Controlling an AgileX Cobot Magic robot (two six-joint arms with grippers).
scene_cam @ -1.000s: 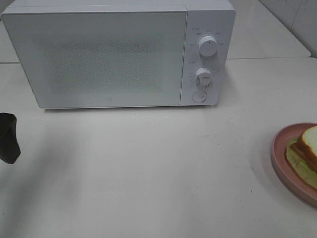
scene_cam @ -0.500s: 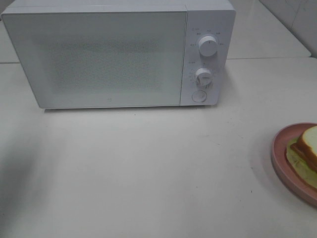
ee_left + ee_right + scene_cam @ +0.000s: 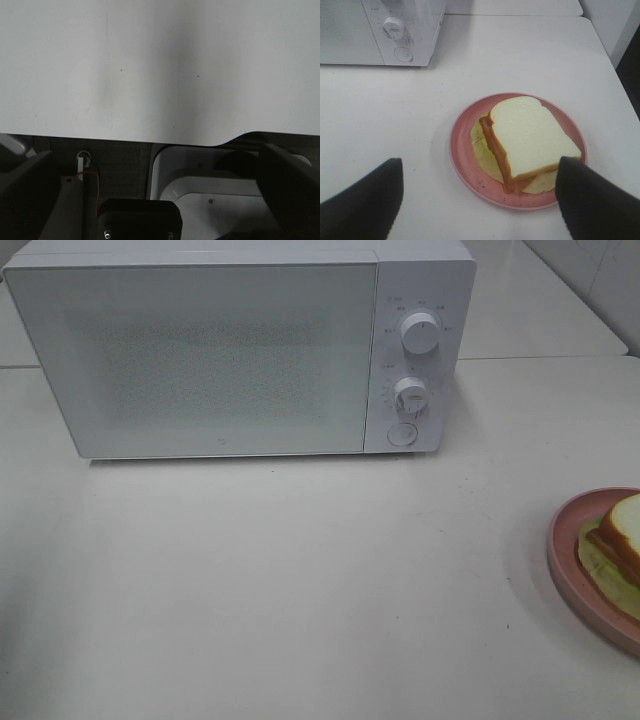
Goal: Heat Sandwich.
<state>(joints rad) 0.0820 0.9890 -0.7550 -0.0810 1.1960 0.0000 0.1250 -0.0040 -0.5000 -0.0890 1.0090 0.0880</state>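
Microwave [image 3: 240, 350] door shut, so nothing goes in yet. The sandwich [image 3: 527, 140] waits on its pink plate [image 3: 462, 150] at the tabletop's right edge; the right gripper [image 3: 480, 200] hovers above, jaws wide, empty. Left gripper [image 3: 160, 195] likewise spread, holding nothing.

Matt pink plate [image 3: 465, 165] (smooth plastic)

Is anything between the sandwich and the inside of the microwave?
Yes. The microwave door is shut, closing off the cavity. The sandwich sits on the pink plate to the microwave's right, with bare table between them.
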